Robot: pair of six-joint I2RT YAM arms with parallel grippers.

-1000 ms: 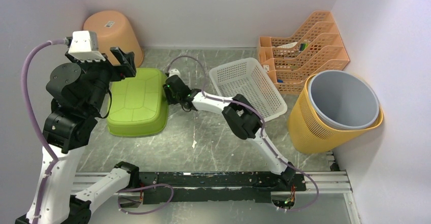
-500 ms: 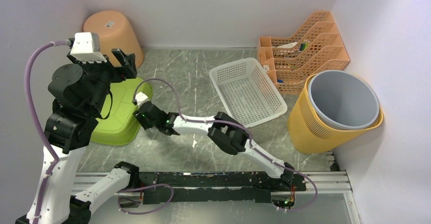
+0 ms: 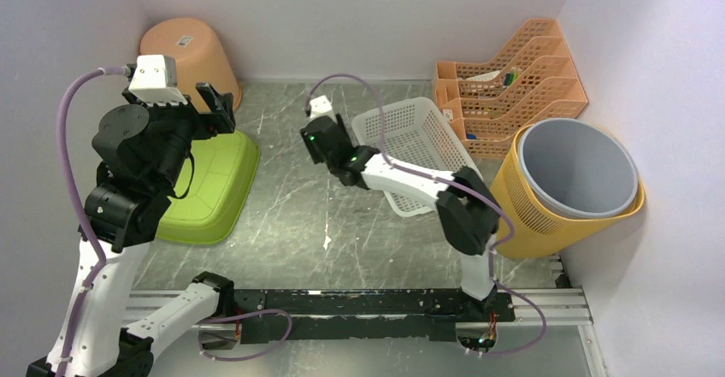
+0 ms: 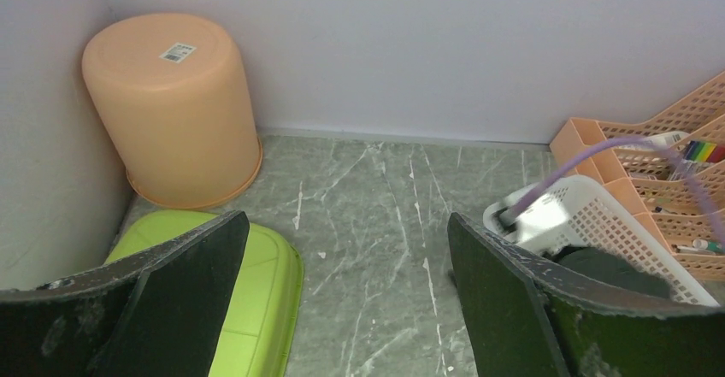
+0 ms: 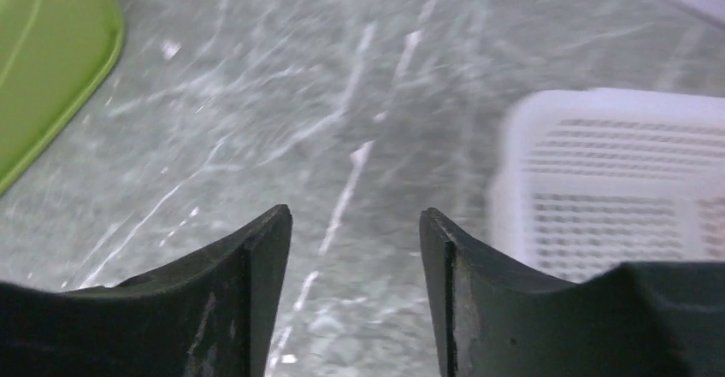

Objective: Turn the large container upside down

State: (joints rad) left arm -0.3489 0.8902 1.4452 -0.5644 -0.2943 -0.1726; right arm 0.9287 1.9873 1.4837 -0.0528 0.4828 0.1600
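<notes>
Green tub (image 3: 218,185) looks bottom-up on the desk's (image 3: 299,215) left side, half hidden behind my left arm. Left end effector (image 4: 346,219) is spread wide and empty. Right end effector (image 5: 355,215) is partly apart above the desk, holding nothing.

Light: was bright and even; shadows soft.
Top view: was sharp.
Right wrist view: was blurred (basket (image 5: 598,163) smeared most).
Left wrist view: was clear.

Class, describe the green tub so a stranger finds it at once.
Look to the far left corner of the table, where a peach bucket stands upside down. In front of it lies the green tub. It alone is lime green, low and wide.
</notes>
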